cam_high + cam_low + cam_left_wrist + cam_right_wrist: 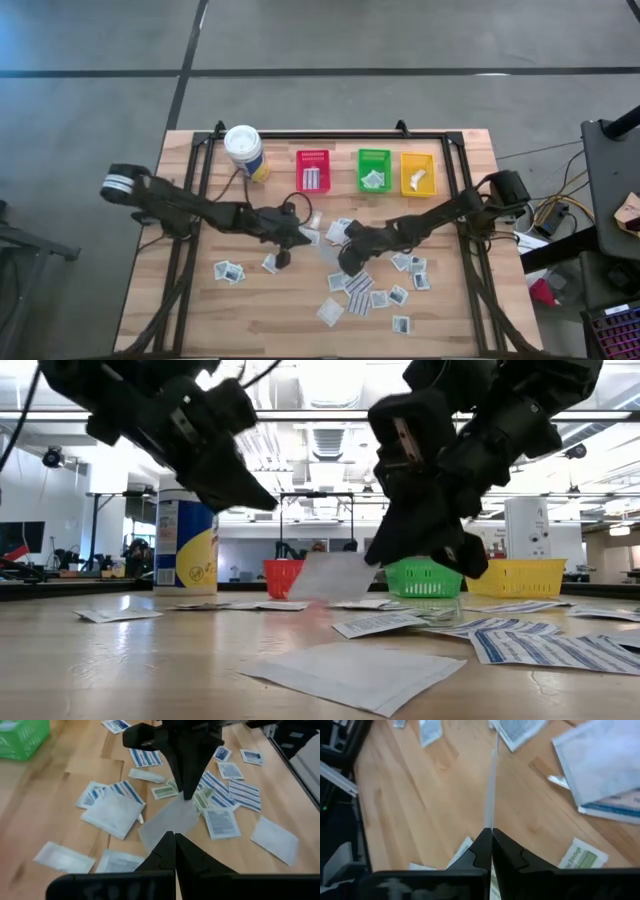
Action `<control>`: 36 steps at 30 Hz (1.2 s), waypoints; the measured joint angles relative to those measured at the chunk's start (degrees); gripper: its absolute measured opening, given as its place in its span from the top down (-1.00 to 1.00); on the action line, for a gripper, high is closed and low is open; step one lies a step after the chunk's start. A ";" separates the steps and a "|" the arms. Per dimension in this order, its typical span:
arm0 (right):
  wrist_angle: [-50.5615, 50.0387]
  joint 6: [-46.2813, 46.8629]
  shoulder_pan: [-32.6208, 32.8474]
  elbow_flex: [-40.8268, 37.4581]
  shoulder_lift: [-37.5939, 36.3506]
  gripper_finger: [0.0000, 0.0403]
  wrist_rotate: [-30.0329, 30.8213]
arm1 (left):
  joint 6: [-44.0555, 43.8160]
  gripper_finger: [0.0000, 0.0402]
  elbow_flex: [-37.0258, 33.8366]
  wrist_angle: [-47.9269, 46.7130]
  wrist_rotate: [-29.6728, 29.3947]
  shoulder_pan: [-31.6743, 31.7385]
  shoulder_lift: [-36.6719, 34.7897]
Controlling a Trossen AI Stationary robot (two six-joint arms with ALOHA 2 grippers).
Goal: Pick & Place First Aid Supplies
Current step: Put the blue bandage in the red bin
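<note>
Many small white packets, the first aid supplies [372,290], lie scattered on the wooden table [200,310]; some carry blue stripes [215,787]. My right gripper [490,834] hangs over the middle of the table [347,266], shut on one plain white packet [335,575]. In the left wrist view the same packet [167,822] shows below the right gripper's down-pointing fingers [187,780]. My left gripper [175,840] is shut and holds nothing. It hangs higher up and to the left of that packet [262,500]. My right gripper pinches the white packet between its two fingers at one edge [490,822]. The fingers come slanting down from the table's right side. The packet sticks out ahead of the fingertips, edge-on in the right wrist view, and tilts downward; in the low view it appears clear of the table.
Red [313,170], green [373,168] and yellow [417,172] bins stand in a row at the far edge, the first two with a few packets inside, the yellow one with a single white item. A white canister with a yellow label [244,150] stands to their left. Loose packets cover the near middle and right of the table.
</note>
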 joint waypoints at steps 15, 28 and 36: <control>-0.94 -6.36 -2.82 0.03 -6.47 0.96 6.70 | -1.54 1.00 -10.52 -2.64 0.05 6.11 -18.02; 2.61 -15.03 -10.76 3.33 -7.34 0.96 10.71 | 0.89 1.00 -11.97 -2.15 2.27 11.83 -19.75; 3.49 -18.21 -14.44 3.89 -6.58 0.96 15.88 | 1.70 1.00 -12.36 -2.26 4.08 13.35 -19.75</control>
